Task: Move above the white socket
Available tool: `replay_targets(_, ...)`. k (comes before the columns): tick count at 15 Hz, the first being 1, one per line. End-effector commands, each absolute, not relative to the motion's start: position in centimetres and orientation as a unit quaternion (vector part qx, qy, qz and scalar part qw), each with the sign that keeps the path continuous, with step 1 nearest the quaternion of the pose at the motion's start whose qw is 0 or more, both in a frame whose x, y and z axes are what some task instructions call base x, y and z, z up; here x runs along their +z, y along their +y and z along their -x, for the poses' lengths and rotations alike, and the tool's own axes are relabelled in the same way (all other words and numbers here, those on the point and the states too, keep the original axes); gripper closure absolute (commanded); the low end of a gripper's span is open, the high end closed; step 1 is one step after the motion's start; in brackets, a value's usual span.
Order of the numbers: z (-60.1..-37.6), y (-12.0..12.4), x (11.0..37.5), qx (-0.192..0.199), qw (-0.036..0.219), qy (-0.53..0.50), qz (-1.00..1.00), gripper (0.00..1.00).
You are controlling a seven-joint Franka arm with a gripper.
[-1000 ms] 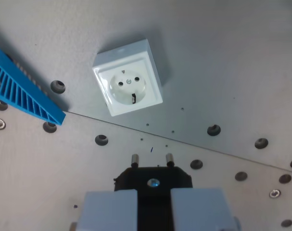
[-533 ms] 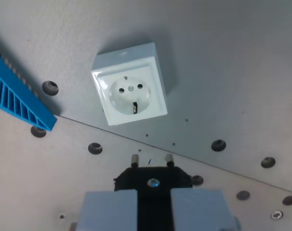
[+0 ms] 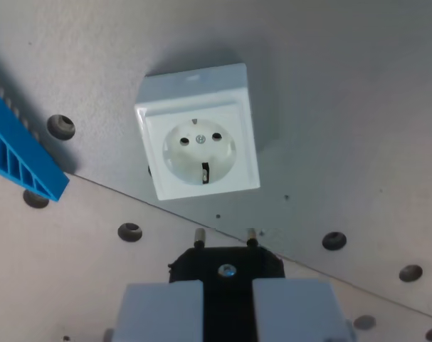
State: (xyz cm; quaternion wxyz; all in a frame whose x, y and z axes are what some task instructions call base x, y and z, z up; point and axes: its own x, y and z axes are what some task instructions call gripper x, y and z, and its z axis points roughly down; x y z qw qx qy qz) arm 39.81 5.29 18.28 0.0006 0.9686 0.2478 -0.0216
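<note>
Wrist view: the white socket point(image 3: 198, 141) sits on the grey perforated plate point(image 3: 344, 107), above and slightly toward the wrist view's left of the gripper point(image 3: 227, 303), which is clamped on a black plug point(image 3: 226, 265) whose two pins point(image 3: 199, 237) point toward the socket, not touching it.

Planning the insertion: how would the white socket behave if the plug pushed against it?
The white socket looks like stiff moulded plastic, so it probably won't flex. Its squat, square box likely resists tipping. No fastening shows, so it might slide on the smooth table.
</note>
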Motion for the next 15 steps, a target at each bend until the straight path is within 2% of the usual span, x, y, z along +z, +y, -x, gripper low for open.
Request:
replay_targets(1, -39.5, 5.5, 16.5, 0.02, 0.017, 0.306, -0.952, 1.0)
replay_targets(8, -38.8, 5.7, 13.6, 0.02, 0.021, 0.319, -0.947, 1.0)
replay_targets(15, -38.2, 5.8, 11.9, 0.024, 0.024, 0.32, -0.947, 1.0)
